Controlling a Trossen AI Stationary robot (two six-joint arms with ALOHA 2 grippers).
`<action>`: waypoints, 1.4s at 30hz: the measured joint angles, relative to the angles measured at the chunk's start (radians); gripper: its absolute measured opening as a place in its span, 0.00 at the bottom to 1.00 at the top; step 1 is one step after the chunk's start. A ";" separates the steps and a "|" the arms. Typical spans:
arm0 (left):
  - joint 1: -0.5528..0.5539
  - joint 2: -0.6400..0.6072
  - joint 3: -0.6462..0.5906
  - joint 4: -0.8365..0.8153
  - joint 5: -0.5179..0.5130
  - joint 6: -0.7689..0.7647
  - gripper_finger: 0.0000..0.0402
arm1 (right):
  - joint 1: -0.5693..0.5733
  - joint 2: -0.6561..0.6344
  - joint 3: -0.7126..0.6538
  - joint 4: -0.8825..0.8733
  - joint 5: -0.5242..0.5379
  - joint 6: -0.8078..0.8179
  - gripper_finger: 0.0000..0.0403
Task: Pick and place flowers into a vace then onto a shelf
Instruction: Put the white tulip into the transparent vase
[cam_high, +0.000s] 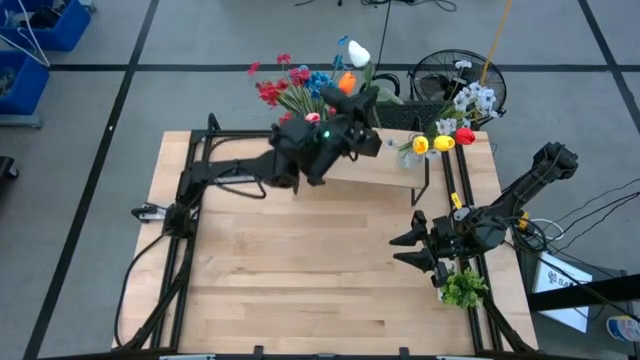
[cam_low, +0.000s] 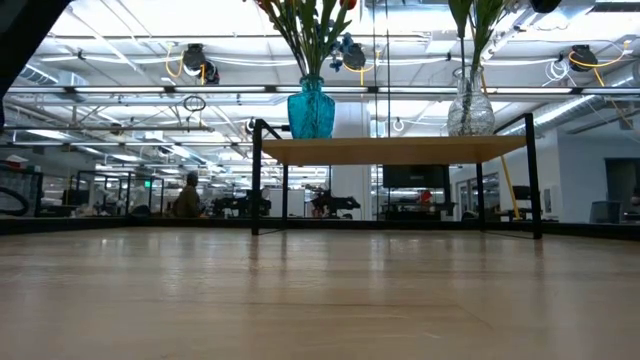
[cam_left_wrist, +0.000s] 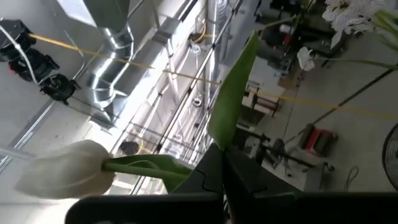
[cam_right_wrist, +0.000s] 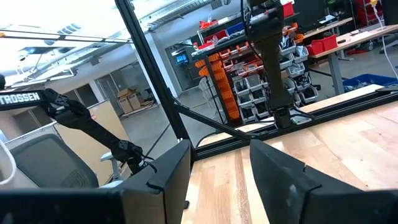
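Tabletop (cam_high: 300, 260) of pale wood planks fills the near ground, bare across its middle, with black frame rails along both sides. On its right side the right gripper (cam_high: 412, 248) is held well above the wood with its two dark fingers spread apart and nothing between them; a bushy green leafy clump (cam_high: 464, 289) lies just beside that arm near the table's right edge. Farther back stands the low light-wood shelf on thin black metal legs (cam_low: 390, 150), carrying a teal glass vase (cam_low: 311, 110) toward its left and a clear glass vase (cam_low: 470, 108) toward its right, both upright with green stems rising out of their mouths. Above the shelf's left part the left gripper (cam_high: 352, 103) is pressed together on the green stem of a white tulip (cam_left_wrist: 68, 169), one of the artificial flowers; in the left wrist view the stem runs out from the fingers sideways toward the blossom, and a long green leaf (cam_left_wrist: 231, 99) points away from the jaws. In the high view that white bloom (cam_high: 355, 52) sits above the teal vase's bunch of red, pink, blue and orange blossoms (cam_high: 300, 85), while yellow, red and white blossoms (cam_high: 455, 130) spread over the clear vase. Beyond the table lie a grey floor with dark lines, a black floor fan (cam_high: 440, 75), and a large workshop hall with ceiling ducts, where a person (cam_low: 185, 197) shows far off.
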 joint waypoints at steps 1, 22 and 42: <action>0.016 0.000 0.000 -0.015 0.027 -0.018 0.00 | 0.000 0.000 0.000 0.000 0.000 0.000 0.40; 0.136 0.131 0.000 0.074 0.341 -0.504 0.00 | -0.001 0.000 0.000 -0.004 0.026 0.000 0.40; 0.083 0.136 -0.002 0.122 0.249 -0.120 0.00 | 0.000 0.000 0.000 -0.007 0.024 0.000 0.40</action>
